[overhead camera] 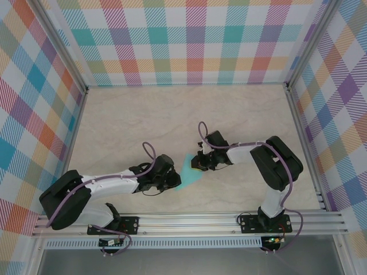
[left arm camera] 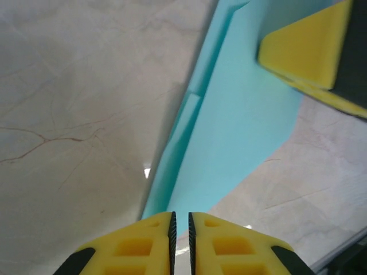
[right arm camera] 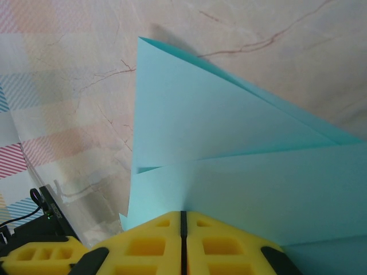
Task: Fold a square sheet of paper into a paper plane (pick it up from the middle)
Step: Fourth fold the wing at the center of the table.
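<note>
At lower centre of the top view: creased square sheet of paper point(overhead camera: 189, 174), long axis lower-left to upper-right, left claw point(overhead camera: 174, 183) slightly open at its lower end, right claw point(overhead camera: 198, 165) clenched on its upper.

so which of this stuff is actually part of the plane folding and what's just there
Part of the job: teal paper, partly folded; left gripper and right gripper, only the right shut on it.
Just there: marble table, checked walls, metal rail at the near edge.

Light-teal paper point(right arm camera: 229, 143) sits between the jaws of the yellow-and-black right gripper point(right arm camera: 182, 216). Past them, the table point(right arm camera: 258, 23) is cream with thin brown lines.
</note>
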{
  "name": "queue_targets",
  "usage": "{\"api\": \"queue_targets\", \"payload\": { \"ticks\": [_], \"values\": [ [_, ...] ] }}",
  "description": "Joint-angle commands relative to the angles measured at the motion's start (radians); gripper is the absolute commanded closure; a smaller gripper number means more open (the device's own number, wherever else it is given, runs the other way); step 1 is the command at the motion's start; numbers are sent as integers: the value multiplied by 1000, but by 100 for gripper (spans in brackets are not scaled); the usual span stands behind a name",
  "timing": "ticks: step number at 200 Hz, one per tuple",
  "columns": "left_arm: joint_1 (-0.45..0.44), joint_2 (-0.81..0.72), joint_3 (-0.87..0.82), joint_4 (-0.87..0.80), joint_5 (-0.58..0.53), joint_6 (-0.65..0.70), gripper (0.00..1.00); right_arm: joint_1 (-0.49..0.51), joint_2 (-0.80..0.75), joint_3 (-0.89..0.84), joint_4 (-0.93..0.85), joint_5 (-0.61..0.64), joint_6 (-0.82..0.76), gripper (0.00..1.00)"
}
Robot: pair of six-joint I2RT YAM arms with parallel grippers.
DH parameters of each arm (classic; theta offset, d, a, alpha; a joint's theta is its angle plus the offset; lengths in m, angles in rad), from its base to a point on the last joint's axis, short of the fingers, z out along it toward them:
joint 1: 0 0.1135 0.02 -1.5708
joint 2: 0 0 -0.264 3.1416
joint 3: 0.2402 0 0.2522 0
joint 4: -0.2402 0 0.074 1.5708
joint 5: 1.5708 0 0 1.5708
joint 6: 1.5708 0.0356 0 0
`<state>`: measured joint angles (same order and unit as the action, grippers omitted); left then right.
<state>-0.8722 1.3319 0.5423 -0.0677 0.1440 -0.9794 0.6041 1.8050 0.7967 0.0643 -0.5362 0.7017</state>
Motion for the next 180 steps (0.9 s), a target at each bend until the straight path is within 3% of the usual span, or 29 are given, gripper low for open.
{"api": "queue_targets", "payload": {
  "ticks": [1, 52, 144, 180],
  "values": [
    [41, -25, 12, 19, 77, -3, 82, 0, 48, -31, -30, 76, -22, 92],
    [58, 77, 0, 262, 256, -47, 81, 0, 58, -28, -39, 78, -27, 91],
    [57, 105, -116, 233, 229, -69, 82, 0, 70, -27, -56, 85, -37, 91],
    [57, 81, -142, 141, 173, -51, 82, 0, 70, -23, -61, 90, -39, 91]
  ]
}}
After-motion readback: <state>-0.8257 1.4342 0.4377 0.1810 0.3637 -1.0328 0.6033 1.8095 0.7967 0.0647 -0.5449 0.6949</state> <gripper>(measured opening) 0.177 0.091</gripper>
